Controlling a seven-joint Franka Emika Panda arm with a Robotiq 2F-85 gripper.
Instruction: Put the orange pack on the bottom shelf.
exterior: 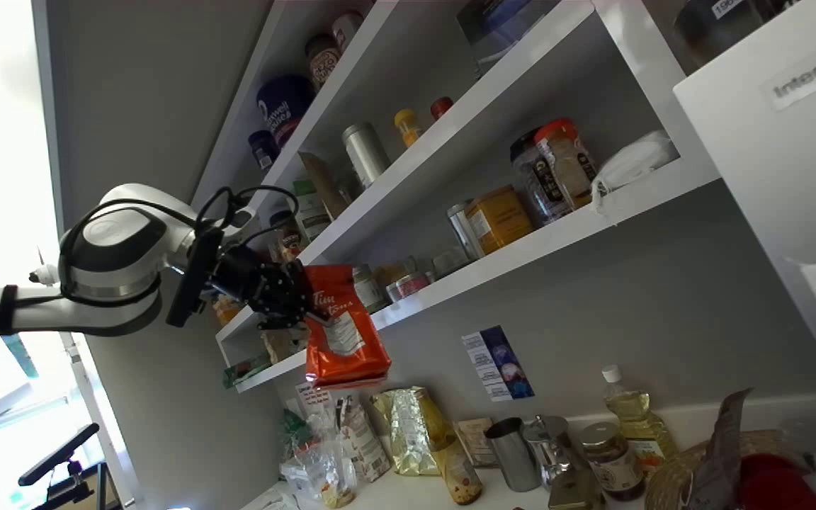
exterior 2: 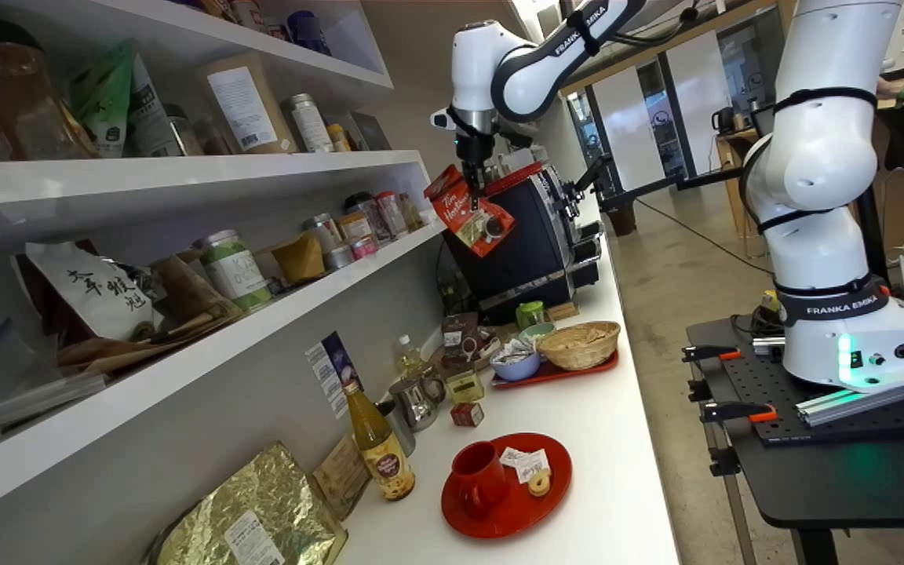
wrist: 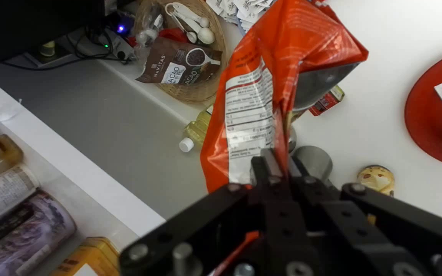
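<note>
In the Grip, Short of Its Place

Nearest in the wrist view, the gripper (wrist: 280,165) was clamped, its jaws brought together on the pack (wrist: 261,92) with a fold of film pinched between them. The carry looked to be the step in hand: the pack hung in the air, apart from the bottom shelf (exterior: 535,246) and out in front of its edge, so the placing was not yet done. The next move seemed to call for bringing it in over that edge wherever room could be found, evening out its tilt, lowering it until it rested — and only then letting go.

The pack was glossy and orange-red, creased and puckered toward the jaws, with a white printed panel facing the wrist view. In both exterior views its pale Tim Hortons lettering showed, at least in part. It looked soft and would likely fold if it caught the edge.

Beyond it, a yellow tin (exterior: 500,218) and lidded jars (exterior: 546,185) stood on the bottom shelf — close neighbours, so the placing would probably need a careful line. Farther off, well below, lay the white tabletop (exterior 2: 609,439), where a red cup (exterior 2: 477,471) sat on a red plate (exterior 2: 530,512).
</note>
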